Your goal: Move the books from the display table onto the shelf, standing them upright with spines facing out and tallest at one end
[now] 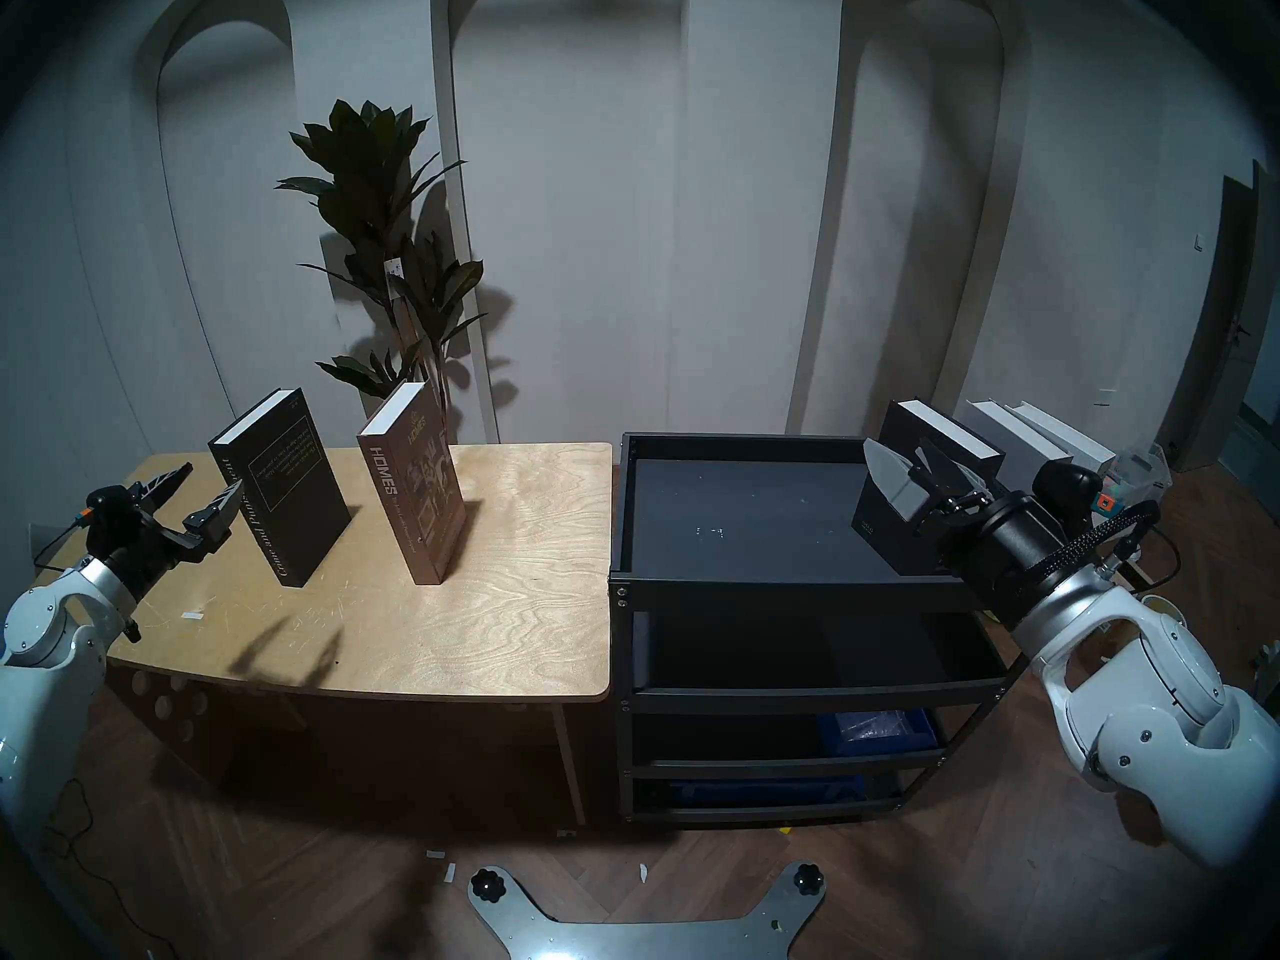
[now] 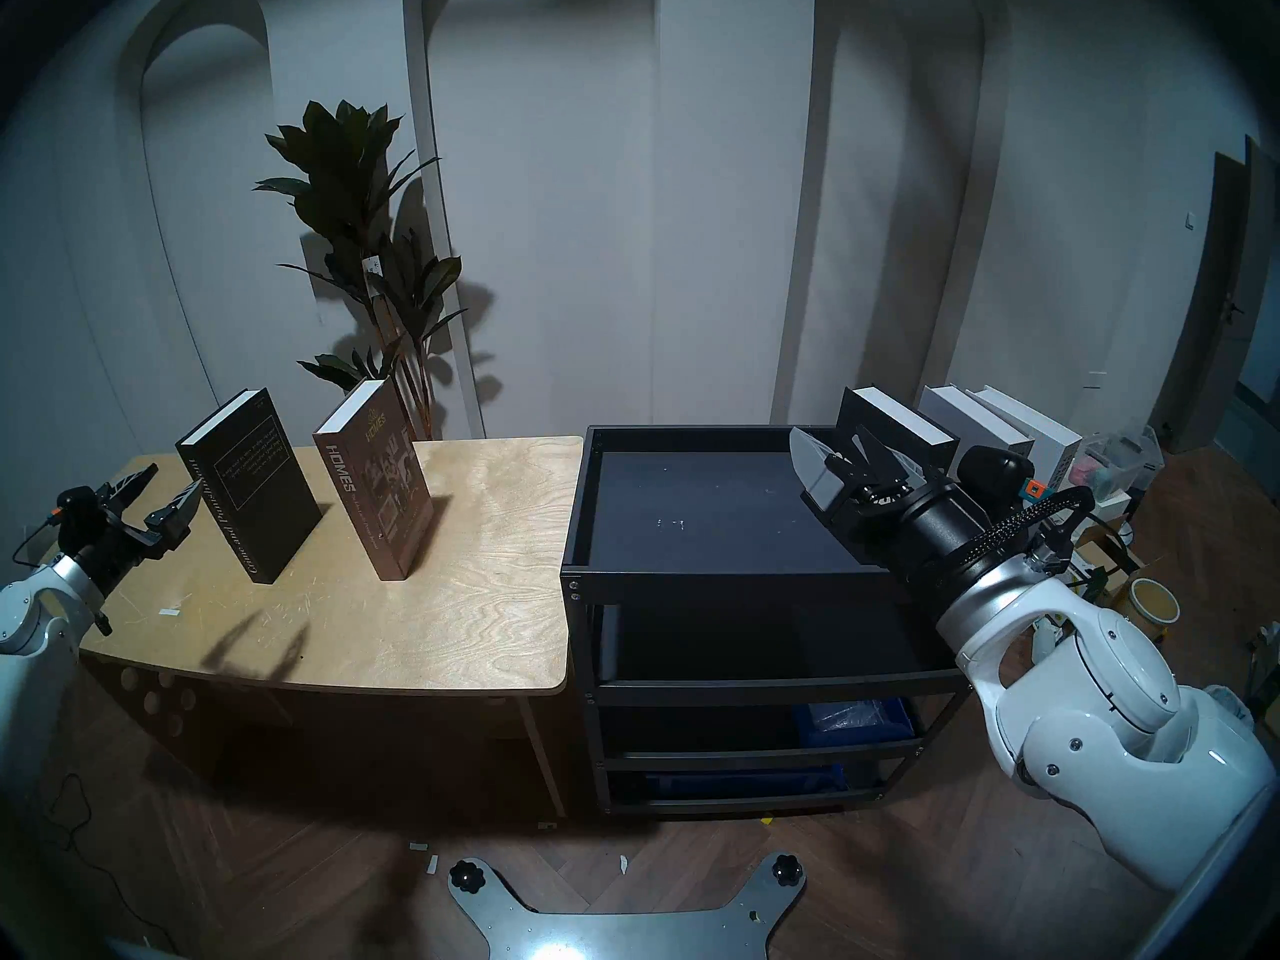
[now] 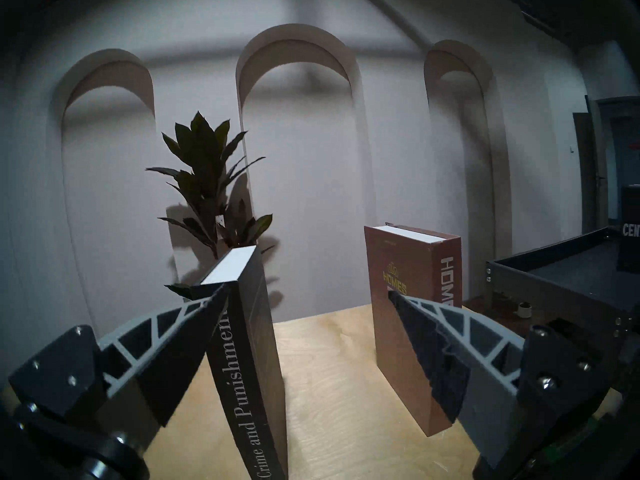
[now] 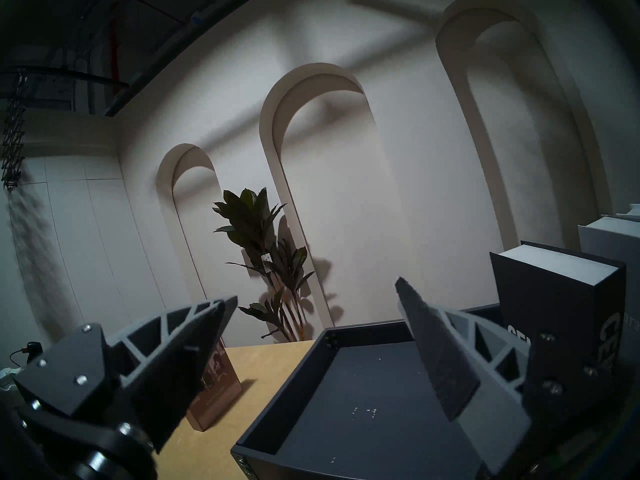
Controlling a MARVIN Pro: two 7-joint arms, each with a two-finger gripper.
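Observation:
Two books stand upright on the plywood display table [image 1: 485, 626]: black "Crime and Punishment" [image 1: 291, 494] and brown "HOMES" [image 1: 422, 494]. My left gripper [image 1: 187, 501] is open just left of the black book. In the left wrist view that book's spine [image 3: 249, 365] sits between the fingers, close to the left one. On the right end of the black shelf [image 1: 762, 581] stands the black "CENTURY" book [image 1: 893, 515], with pale books [image 1: 1039, 439] to its right, their bases hidden. My right gripper [image 1: 907, 456] hangs open in front of "CENTURY" [image 4: 561, 302], which is outside its jaws.
A tall potted plant [image 1: 388, 245] stands behind the table. The shelf's lower tiers hold a blue bin [image 1: 880, 730]. Clutter [image 1: 1136, 467] lies on the floor at the far right. My base plate [image 1: 644, 924] is at the bottom.

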